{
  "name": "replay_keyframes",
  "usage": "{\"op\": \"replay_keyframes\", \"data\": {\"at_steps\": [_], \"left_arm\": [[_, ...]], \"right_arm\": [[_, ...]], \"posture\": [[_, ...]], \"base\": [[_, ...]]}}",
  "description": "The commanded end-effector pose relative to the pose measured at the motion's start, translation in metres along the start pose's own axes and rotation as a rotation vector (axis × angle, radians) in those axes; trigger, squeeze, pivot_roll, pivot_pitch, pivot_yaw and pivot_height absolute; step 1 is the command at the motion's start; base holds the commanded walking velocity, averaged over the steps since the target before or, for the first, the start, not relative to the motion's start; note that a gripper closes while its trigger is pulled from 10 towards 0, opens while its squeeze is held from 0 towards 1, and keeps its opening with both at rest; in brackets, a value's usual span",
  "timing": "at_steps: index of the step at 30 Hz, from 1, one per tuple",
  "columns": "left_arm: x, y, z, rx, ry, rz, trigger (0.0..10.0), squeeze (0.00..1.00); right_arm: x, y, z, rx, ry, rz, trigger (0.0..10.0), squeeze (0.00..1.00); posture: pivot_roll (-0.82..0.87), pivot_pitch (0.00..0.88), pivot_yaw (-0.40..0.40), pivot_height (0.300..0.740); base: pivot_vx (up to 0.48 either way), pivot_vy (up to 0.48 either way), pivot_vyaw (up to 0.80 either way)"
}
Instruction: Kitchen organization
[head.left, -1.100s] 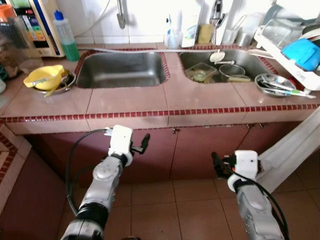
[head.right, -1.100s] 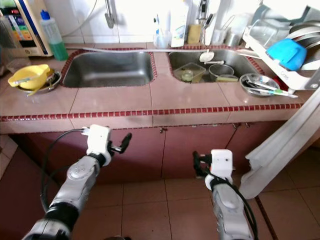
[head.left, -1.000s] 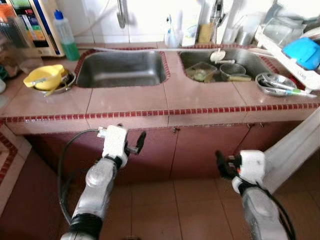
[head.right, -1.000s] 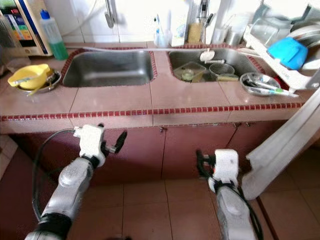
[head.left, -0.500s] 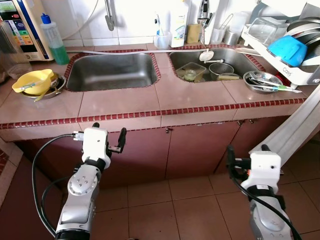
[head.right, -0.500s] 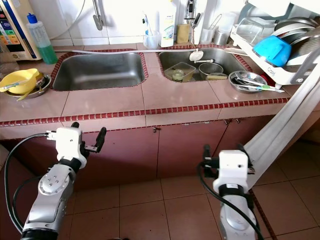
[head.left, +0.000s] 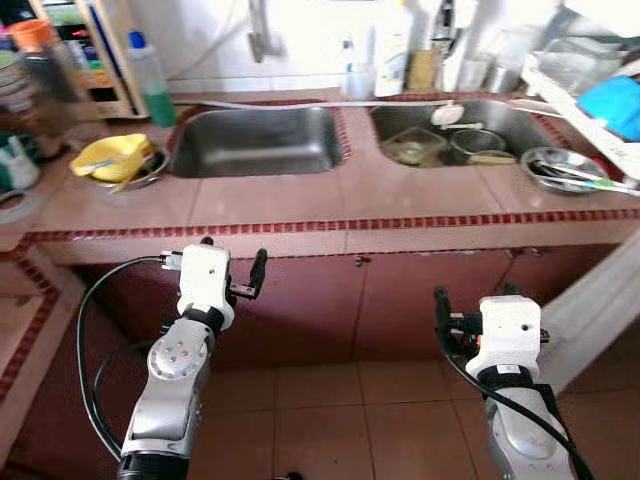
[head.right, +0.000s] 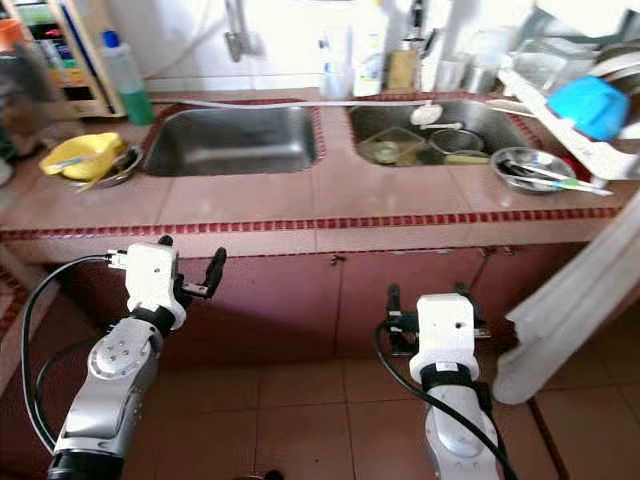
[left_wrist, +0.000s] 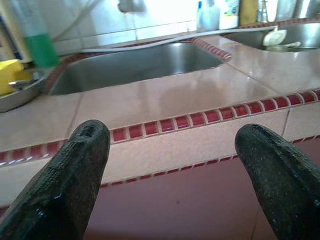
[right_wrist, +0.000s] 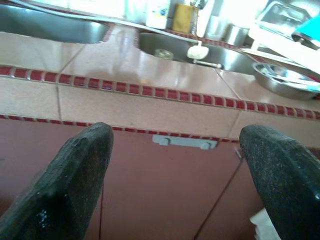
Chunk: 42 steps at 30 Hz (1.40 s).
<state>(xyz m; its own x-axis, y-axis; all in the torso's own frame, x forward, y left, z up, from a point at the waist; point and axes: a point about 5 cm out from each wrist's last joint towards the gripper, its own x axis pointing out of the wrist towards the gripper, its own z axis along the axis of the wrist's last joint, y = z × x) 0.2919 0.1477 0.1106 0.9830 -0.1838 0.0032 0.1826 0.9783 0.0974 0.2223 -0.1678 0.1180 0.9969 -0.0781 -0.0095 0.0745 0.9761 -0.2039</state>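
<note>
You are facing a pink-tiled desk (head.left: 400, 205) whose long axis runs side to side, with a red tile trim along its front edge. Take the left sink (head.left: 257, 142) as your landmark: it is an empty steel basin set into the desk, long axis running along it. Just to its right, across a tiled strip, the right sink (head.left: 470, 140) holds a clear container (head.left: 408, 150), a small pot (head.left: 469, 141) and a white ladle-like piece near its back edge. To the left of the left sink a yellow bowl (head.left: 108, 158) sits in a metal dish, and behind that stands a green soap bottle (head.left: 152, 80). Far right of the left sink, a metal bowl (head.left: 558, 168) with utensils lies on the desk, beside a dish rack carrying a blue bowl (head.right: 587, 106).

Your left gripper (left_wrist: 172, 165) is raised in front of the cabinet doors (head.left: 400, 300) below the left sink, pointing at the desk's front edge, fingers spread wide and empty. Your right gripper (right_wrist: 177, 170) is held at about the same height, below the right sink, also aimed at the cabinet front, fingers wide apart with nothing between them. Both stand clear of the desk edge, over open brown floor tiles (head.left: 330, 420). A white cloth (head.right: 570, 300) hangs down past the desk's right end, near your right arm.
</note>
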Motion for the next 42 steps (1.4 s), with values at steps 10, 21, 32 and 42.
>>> {"op": "replay_keyframes", "data": {"at_steps": [10, 21, 32, 42], "left_arm": [[0.004, -0.003, -0.002, 0.009, 0.032, -0.020, 10.0, 0.00], [0.008, -0.010, -0.001, 0.000, 0.032, -0.060, 10.0, 0.00], [0.014, -0.019, 0.007, -0.039, 0.014, -0.132, 10.0, 0.00], [0.021, -0.025, 0.018, -0.105, 0.001, -0.166, 10.0, 0.00]], "right_arm": [[0.008, -0.003, 0.012, -0.019, -0.036, -0.007, 10.0, 0.00], [0.015, -0.012, 0.019, -0.104, -0.064, 0.005, 10.0, 0.00], [0.016, -0.045, 0.021, -0.249, -0.065, 0.099, 10.0, 0.00], [0.029, -0.068, 0.021, -0.131, -0.046, -0.121, 10.0, 0.00]], "posture": [[0.05, 0.000, 0.041, 0.740], [0.04, 0.000, 0.045, 0.740], [0.02, 0.000, 0.048, 0.740], [0.04, 0.000, 0.048, 0.740]], "base": [[0.000, 0.000, 0.80], [0.000, 0.000, 0.76], [0.000, 0.000, 0.05], [0.000, 0.000, 0.00]]}}
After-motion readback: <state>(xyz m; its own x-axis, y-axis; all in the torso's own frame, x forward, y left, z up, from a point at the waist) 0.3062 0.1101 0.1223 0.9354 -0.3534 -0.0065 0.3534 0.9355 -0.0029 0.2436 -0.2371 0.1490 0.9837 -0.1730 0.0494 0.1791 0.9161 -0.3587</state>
